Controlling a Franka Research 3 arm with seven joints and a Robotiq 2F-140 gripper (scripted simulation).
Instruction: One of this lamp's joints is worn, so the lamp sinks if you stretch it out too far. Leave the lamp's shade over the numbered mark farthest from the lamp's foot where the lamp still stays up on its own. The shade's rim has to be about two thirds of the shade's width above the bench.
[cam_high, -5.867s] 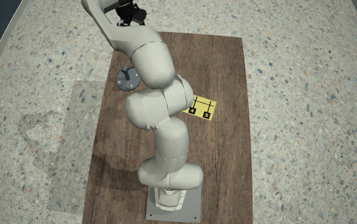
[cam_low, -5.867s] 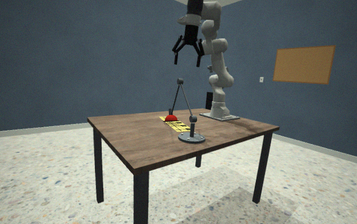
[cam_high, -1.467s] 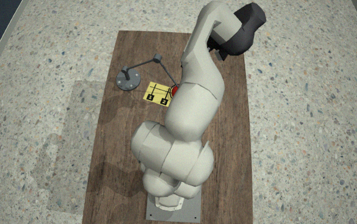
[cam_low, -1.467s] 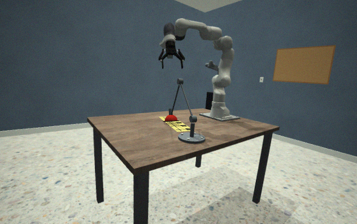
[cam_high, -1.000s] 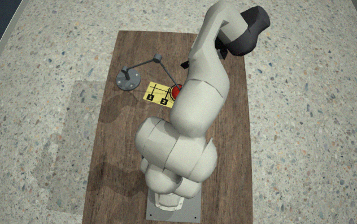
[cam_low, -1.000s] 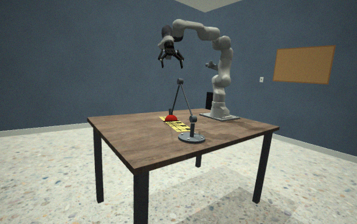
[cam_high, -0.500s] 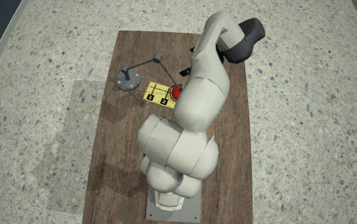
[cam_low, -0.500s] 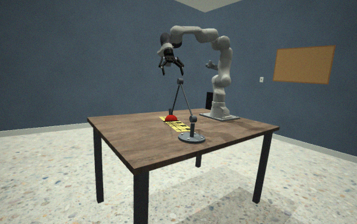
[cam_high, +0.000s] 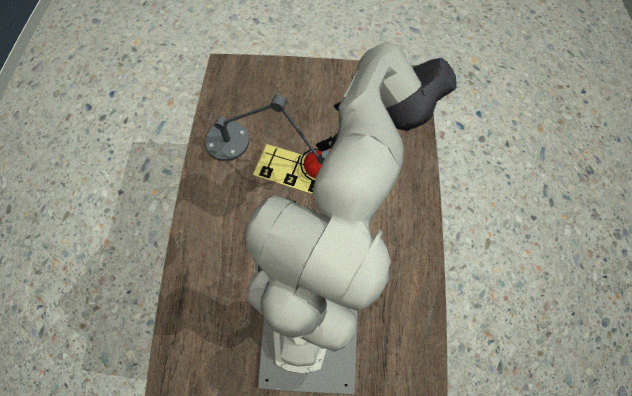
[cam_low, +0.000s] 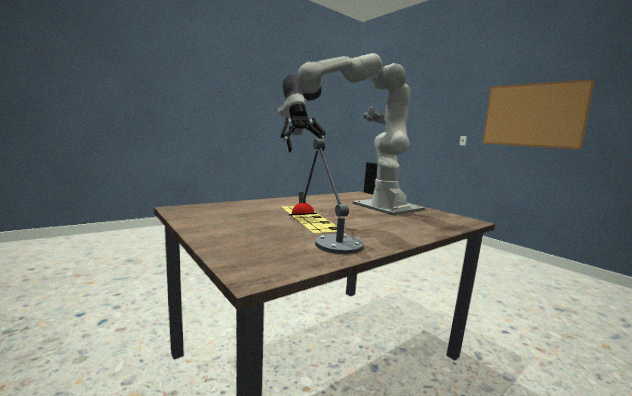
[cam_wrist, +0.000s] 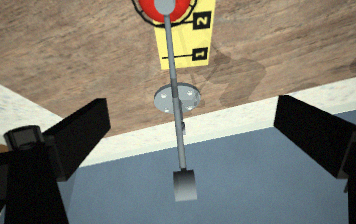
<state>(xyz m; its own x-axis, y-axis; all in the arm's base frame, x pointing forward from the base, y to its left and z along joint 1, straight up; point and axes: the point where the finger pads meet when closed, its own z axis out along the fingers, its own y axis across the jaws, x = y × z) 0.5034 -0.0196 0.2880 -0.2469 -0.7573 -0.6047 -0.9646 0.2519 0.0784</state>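
Observation:
The lamp's red shade (cam_high: 311, 164) (cam_low: 303, 208) (cam_wrist: 182, 9) hangs low over the yellow numbered strip (cam_high: 278, 173) (cam_low: 315, 229) (cam_wrist: 188, 40), past mark 2 as seen from the foot. Its rim looks close to the strip. The lamp's round grey foot (cam_high: 231, 145) (cam_low: 327, 245) (cam_wrist: 165, 101) stands beyond the mark 1 end. The lamp's elbow joint (cam_high: 278, 102) (cam_low: 319, 144) (cam_wrist: 185, 185) is raised high. My gripper (cam_low: 306, 142) (cam_wrist: 191, 112) is open and empty, tilted, near the elbow. In the wrist view the elbow shows between the fingers. Contact cannot be told.
My arm (cam_high: 360, 165) (cam_low: 397, 110) hides the far end of the strip in the top view. The wooden table (cam_high: 240, 75) (cam_low: 225, 250) ends a little beyond the lamp's foot. A grey base plate (cam_high: 345, 370) (cam_low: 360, 204) carries the arm.

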